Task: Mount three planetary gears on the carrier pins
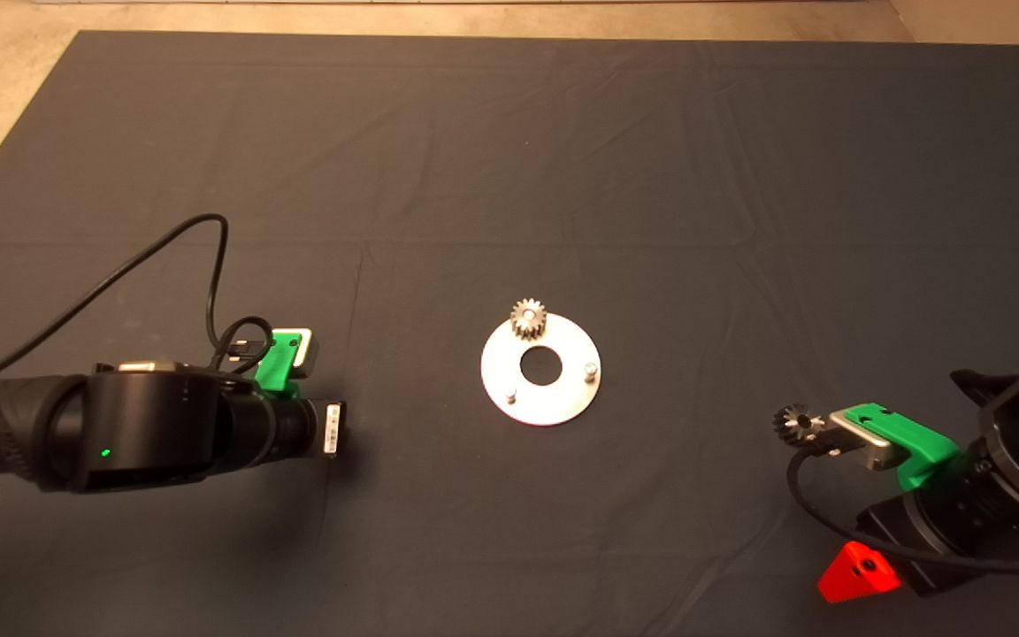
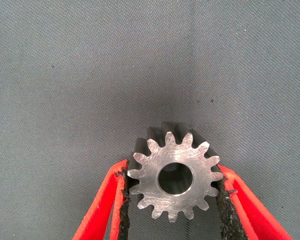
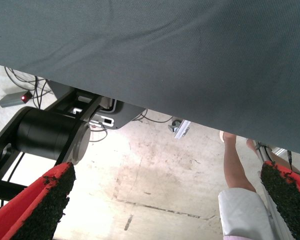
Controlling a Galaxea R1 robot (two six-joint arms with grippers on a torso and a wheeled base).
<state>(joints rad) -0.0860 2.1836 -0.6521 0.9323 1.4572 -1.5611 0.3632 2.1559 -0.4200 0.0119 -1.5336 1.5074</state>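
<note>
on the bench's dark mat point(image 1: 563, 159) lies a flat shiny disc point(image 1: 563, 400) with a large central hole. one planetary gear point(image 1: 528, 318) sits on the carrier pin at the disc's far edge. the other two carrier pins stand bare: one point(image 1: 591, 368) on the right side of the disc, one point(image 1: 510, 397) at its near left.

the left tool point(image 2: 172, 192) hangs over the mat well to the left of the disc, its arm coming in from the left edge. in the left wrist view its two red fingers point(image 2: 107, 200) are closed on a second gear point(image 2: 175, 176); the black pads press against the teeth on opposite sides, and the gear's flat face and bore look toward the camera, with only mat behind it.

a third gear point(image 1: 794, 423) lies on the mat at the near right, well apart from the disc and just beside the right arm's green camera mount. the right tool point(image 3: 165, 200) waits at the lower right edge with its fingers point(image 3: 45, 200) spread wide and nothing between them. its wrist view looks past the mat's edge to the floor, where a person's leg point(image 3: 235, 165) and part of the robot's dark base show.
</note>
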